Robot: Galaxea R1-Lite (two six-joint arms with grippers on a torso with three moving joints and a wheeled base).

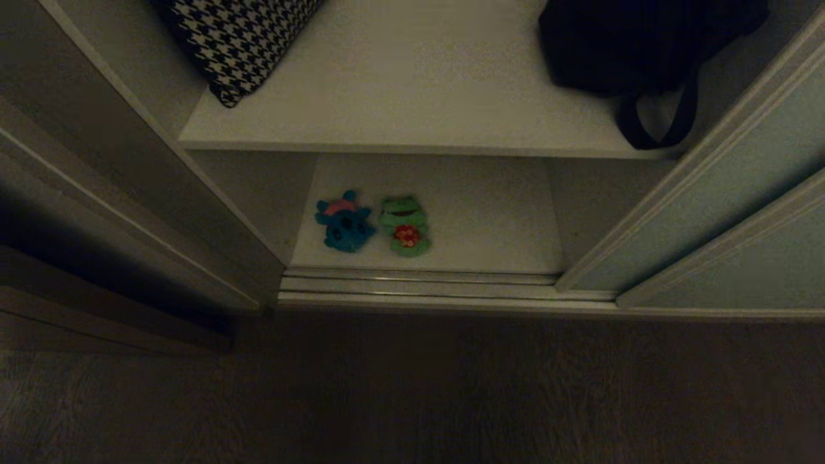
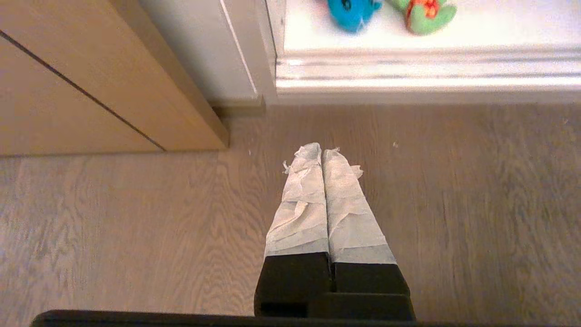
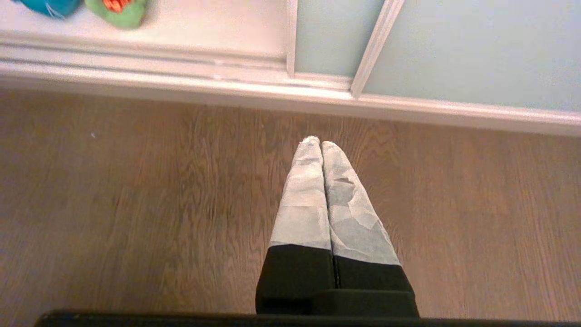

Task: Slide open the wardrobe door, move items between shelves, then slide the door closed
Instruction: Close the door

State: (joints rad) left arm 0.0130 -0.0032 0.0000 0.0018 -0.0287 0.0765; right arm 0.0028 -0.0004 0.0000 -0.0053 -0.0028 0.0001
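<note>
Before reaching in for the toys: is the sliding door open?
Open: the sliding door sits aside at right, leaving both plush toys exposed on the lower shelf.

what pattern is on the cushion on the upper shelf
Black-and-white houndstooth; the cushion shows best in the head view.

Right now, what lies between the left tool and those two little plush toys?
In the left wrist view, the shut left tool hangs over bare wood floor; then comes the pale door track, then the toys.
</note>
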